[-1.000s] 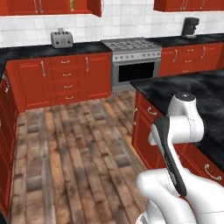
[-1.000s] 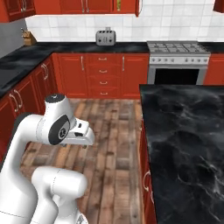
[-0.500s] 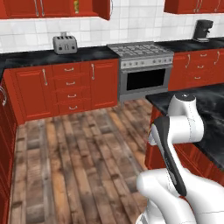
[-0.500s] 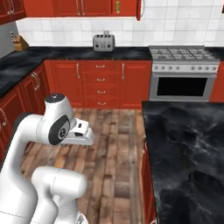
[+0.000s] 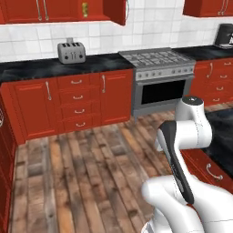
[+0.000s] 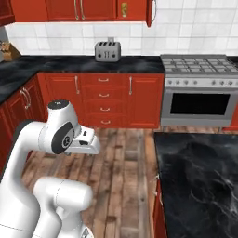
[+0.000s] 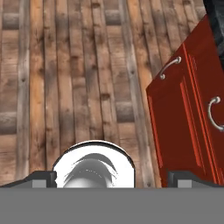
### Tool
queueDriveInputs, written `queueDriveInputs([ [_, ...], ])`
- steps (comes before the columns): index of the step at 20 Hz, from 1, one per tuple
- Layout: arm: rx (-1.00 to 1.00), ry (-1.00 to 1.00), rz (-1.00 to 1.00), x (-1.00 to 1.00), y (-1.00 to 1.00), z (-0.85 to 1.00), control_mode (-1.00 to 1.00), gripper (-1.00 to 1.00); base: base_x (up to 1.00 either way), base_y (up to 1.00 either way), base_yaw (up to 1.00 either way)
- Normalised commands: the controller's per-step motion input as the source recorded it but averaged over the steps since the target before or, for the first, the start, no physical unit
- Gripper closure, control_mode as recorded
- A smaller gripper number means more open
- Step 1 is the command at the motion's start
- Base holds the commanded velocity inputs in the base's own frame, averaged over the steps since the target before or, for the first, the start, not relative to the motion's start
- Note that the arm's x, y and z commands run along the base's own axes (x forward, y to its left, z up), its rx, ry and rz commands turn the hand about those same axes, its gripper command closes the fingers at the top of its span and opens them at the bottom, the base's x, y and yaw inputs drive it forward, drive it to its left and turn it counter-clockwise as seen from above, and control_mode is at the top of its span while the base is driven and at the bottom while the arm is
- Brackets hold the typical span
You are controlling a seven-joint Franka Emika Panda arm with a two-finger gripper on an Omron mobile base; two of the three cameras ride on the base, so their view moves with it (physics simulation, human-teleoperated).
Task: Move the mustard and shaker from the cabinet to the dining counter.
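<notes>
The red cabinet (image 5: 59, 10) hangs on the back wall above the toaster, its right-hand door (image 5: 119, 11) swung open. In the opening stands the yellow mustard (image 5: 84, 9), which from the other side is the mustard (image 6: 124, 9) beside the open door (image 6: 151, 11). I cannot make out the shaker. The dining counter (image 6: 200, 181) with its black veined top lies at the lower right; its red drawer base (image 7: 188, 127) is seen from the hand. My gripper (image 7: 112, 179) is open and holds nothing, pointing down at the wooden floor, far from the cabinet.
A toaster (image 5: 71, 52) sits on the black back counter, with a stove (image 5: 159, 68) to its right. A coffee machine (image 5: 224, 34) stands far right and a knife block (image 6: 7, 51) far left. Red lower drawers line the wall, with wooden floor between.
The whole picture has shifted: the base has moved toward the back wall, bringing the open cabinet and the mustard closer. The arm keeps its pose and the gripper stays open.
</notes>
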Motion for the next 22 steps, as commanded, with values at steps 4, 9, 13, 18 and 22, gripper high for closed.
queueDriveInputs([
  [4, 0.0, 0.0, 0.0, 0.0, 0.0, 0.0, 1.0, -1.0, 0.94, 0.02, 0.0],
  [9, 0.0, 0.0, 0.0, 0.0, 0.0, 0.0, 1.0, -1.0, 0.94, 0.0, 0.0],
  [13, 0.0, 0.0, 0.0, 0.0, 0.0, 0.0, 1.0, -1.0, 0.94, 0.0, 0.01],
  [18, 0.0, 0.0, 0.0, 0.0, 0.0, 0.0, 1.0, -1.0, 0.94, 0.0, 0.02],
  [22, 0.0, 0.0, 0.0, 0.0, 0.0, 0.0, 1.0, -1.0, 0.94, 0.0, 0.04],
])
